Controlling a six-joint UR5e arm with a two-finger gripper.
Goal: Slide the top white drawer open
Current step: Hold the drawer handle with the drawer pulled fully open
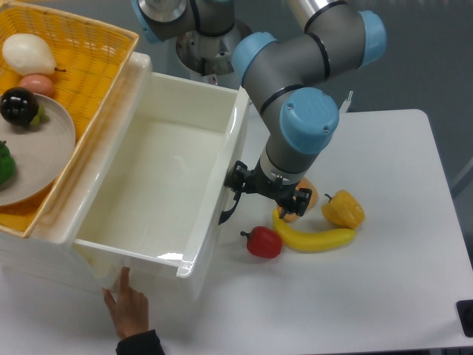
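Note:
The top white drawer [159, 188] stands pulled far out of the cabinet toward the right, its deep tray empty. Its curved black handle [229, 209] sits on the front wall at the right. My gripper [238, 185] hangs down from the arm's blue-capped wrist and is open at the upper end of that handle. The fingertips themselves are in view, spread open just outside the drawer's front wall. The lower drawer is hidden beneath the open one.
A yellow woven basket [89, 66] with a grey plate and fruit sits on the cabinet top. A red pepper [263, 242], a banana [314, 238], a yellow pepper [344, 209] and an orange item [303, 198] lie right of the drawer. A person's hand [127, 309] rests at the cabinet's front corner.

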